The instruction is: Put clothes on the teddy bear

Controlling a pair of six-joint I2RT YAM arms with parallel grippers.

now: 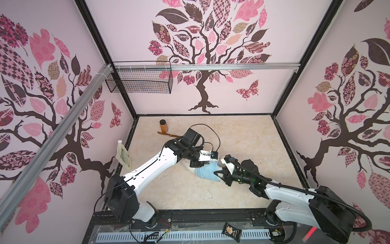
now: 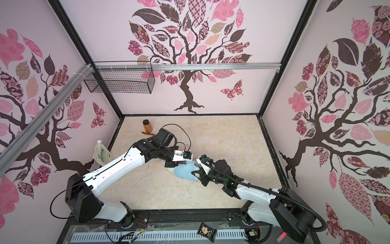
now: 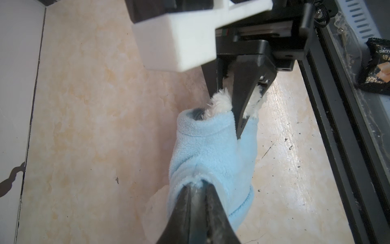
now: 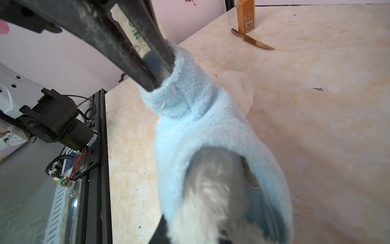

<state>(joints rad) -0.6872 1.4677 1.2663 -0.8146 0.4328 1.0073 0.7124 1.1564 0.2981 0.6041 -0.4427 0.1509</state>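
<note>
**Top views:** A white fluffy plush teddy bear point(image 1: 188, 166) lies on the beige marble-patterned counter point(image 1: 242, 137), a little in front of centre. Most of its body is covered by a light blue fleece shirt point(image 1: 206, 172) point(image 2: 186, 172). The left tool point(image 1: 200, 165) meets the bundle from the left. The right tool point(image 1: 218, 174) meets it from the right, with white fur showing at its tips. Well apart, near the back left corner, an amber jar with a dark lid point(image 1: 163, 125) stands just beside a brown wooden knife point(image 1: 166, 133). A pale printed pouch point(image 1: 123, 156) leans at the left wall.

**Left wrist view:** The left tool's two dark fingers point(image 3: 181, 211) are slightly apart at an edge of the shirt point(image 3: 211, 147), not pinching the fleece. Across the garment, the right tool point(image 3: 225, 114) is clamped on a tuft of the teddy bear's white fur point(image 3: 220, 103) that pokes from a shirt opening (which limb it is cannot be told). A black snack packet point(image 3: 377, 65) lies on the front ledge.

**Right wrist view:** The left tool's slightly open fingers reach into a cuff-like end of the shirt point(image 4: 211, 126). White fur point(image 4: 211, 190) fills the garment's wide opening close to the lens. The jar point(image 4: 245, 15) and knife point(image 4: 252, 40) sit beyond on the counter.
</note>
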